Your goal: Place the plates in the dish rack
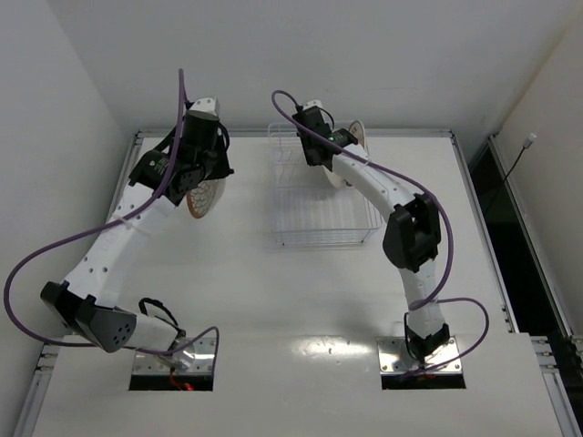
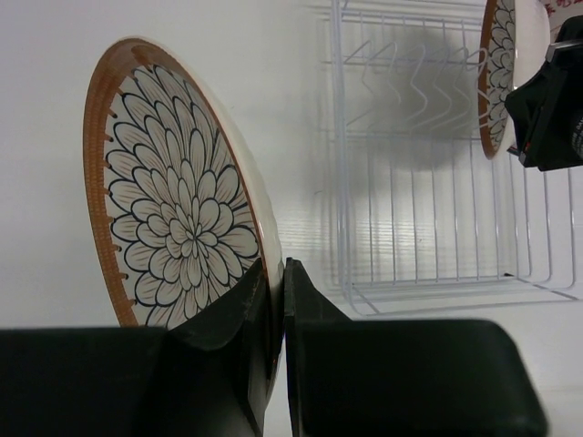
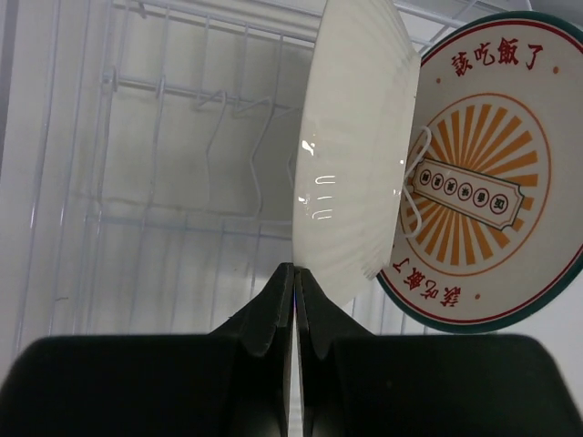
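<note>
My left gripper (image 2: pixel 276 273) is shut on the rim of a brown-rimmed petal-pattern plate (image 2: pixel 178 214) and holds it on edge above the table, left of the white wire dish rack (image 2: pixel 428 182). In the top view this plate (image 1: pixel 205 196) hangs under the left wrist. My right gripper (image 3: pixel 296 273) is shut on the rim of a second brown-rimmed plate (image 3: pixel 355 155), white underside towards the camera, held upright over the rack's dividers (image 3: pixel 164 86). It also shows in the left wrist view (image 2: pixel 499 73). The sunburst plate (image 3: pixel 496 173) stands upright in the rack just behind it.
The rack (image 1: pixel 323 241) sits at the table's far middle, with its near slots bare. White walls close in at the back and left. The right arm's elbow (image 1: pixel 412 237) hangs beside the rack's right side.
</note>
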